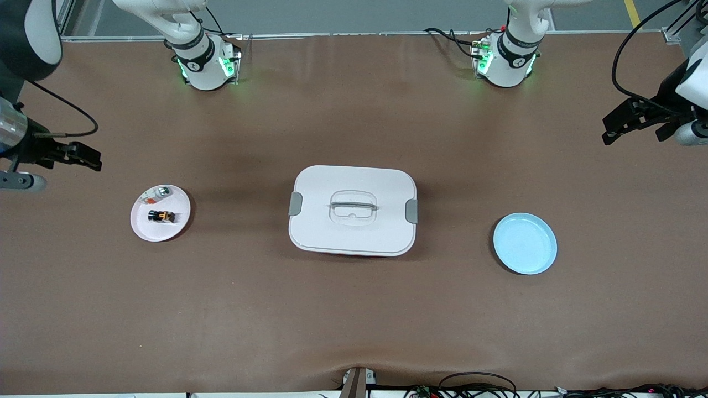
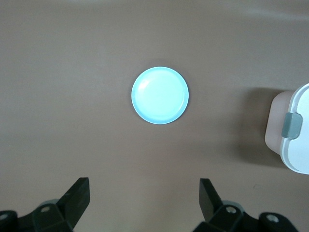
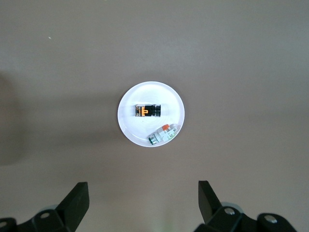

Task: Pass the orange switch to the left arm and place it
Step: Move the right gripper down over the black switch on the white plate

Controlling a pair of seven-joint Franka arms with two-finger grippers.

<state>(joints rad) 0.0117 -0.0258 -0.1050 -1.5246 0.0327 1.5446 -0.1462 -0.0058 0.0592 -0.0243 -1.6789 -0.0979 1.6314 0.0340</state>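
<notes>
Two plates, one box [image 1: 352,210], one orange switch [image 3: 148,110]; wrist views alone show both tools spread wide, empty.

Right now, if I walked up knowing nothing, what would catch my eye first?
A big white latched box sits mid-table between two plates. The pale pink plate, toward the right arm's end, holds a tiny orange switch and a silver-and-green part; the light blue plate, toward the left arm's end, is bare. The right gripper and left gripper hover open at the table's ends.
</notes>
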